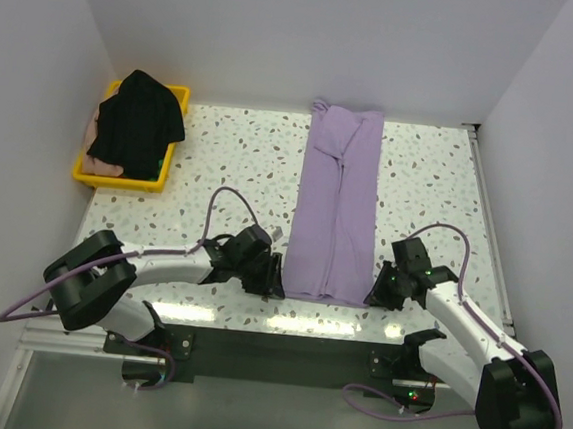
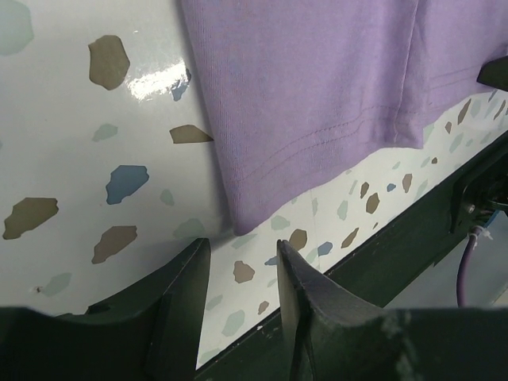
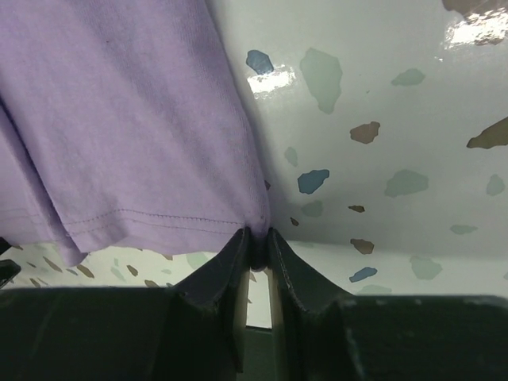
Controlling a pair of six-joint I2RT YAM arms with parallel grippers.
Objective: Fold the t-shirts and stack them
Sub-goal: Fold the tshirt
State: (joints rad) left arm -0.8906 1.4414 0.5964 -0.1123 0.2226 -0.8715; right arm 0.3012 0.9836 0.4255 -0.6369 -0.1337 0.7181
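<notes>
While right gripper point(image 3: 255, 236) pinches lavender t-shirt point(image 1: 337, 209) hem | left gripper point(image 2: 242, 248) spread, seemingly off cloth

Bench surroundings: speckled table, yellow tray, white enclosure.
The table point(image 1: 231, 160) has a glossy white top with scattered chips in brown, tan, blue and pale green; overhead light reflects as bright patches along its near edge. A rectangular yellow plastic tray point(image 1: 119, 182) sits at the far-left corner of the table, close to the left wall and slightly skewed to the table edge. Plain white walls point(image 1: 312, 36) close off the left, back and right sides. A dark frame point(image 1: 285, 350) runs below the near table edge. A light metal strip point(image 1: 487, 212) borders the right side.
</notes>
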